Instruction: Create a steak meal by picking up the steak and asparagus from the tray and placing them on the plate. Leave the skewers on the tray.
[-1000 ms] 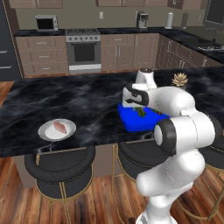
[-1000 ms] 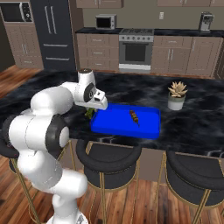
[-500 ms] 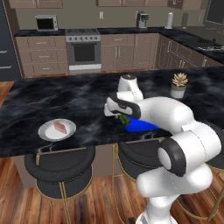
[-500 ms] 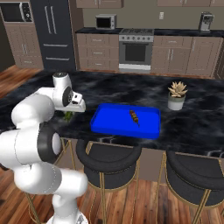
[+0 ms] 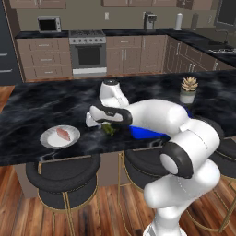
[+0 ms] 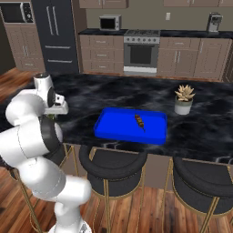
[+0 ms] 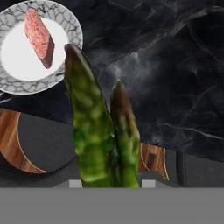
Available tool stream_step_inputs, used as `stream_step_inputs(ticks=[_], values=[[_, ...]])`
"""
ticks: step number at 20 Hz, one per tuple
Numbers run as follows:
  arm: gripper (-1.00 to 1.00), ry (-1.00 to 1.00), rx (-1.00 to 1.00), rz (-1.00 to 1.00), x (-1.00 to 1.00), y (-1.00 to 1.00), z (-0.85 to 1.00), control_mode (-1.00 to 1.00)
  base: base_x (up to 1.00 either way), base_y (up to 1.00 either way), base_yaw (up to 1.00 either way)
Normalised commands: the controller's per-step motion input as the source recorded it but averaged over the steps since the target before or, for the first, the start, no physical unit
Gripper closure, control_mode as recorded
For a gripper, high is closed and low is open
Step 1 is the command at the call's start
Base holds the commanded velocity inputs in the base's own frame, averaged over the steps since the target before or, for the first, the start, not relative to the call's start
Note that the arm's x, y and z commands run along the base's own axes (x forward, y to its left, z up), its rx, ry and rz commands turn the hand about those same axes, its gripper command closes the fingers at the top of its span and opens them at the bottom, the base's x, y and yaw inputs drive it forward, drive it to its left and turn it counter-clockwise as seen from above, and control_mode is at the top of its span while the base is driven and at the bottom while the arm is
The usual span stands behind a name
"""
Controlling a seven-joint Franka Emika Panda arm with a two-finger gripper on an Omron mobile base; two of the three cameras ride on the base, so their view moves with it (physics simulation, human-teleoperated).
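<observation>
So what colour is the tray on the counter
Bright blue: the tray shows best in the right base view.

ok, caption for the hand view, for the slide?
Asparagus held in the shut gripper above the dark counter, steak already on the plate.

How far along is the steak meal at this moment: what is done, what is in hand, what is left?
Done: the steak lies on the plate. In hand: the gripper has its jaws shut on the asparagus, above the counter between tray and plate. Left: setting the asparagus on the plate. A skewer lies on the tray.
</observation>
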Motion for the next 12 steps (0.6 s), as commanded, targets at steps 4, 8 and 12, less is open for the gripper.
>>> stream_step_inputs(ticks=[4, 8, 12], values=[[1.0, 0.04, -0.02, 0.12, 0.13, 1.0, 0.0, -1.0, 0.0, 0.0, 0.0], [1.0, 0.05, -0.04, 0.09, 0.22, 1.0, 0.0, -1.0, 0.0, 0.0, 0.0], [1.0, 0.11, -0.03, 0.05, 0.5, 0.96, -0.08, -1.0, 0.0, 0.0, 0.0]])
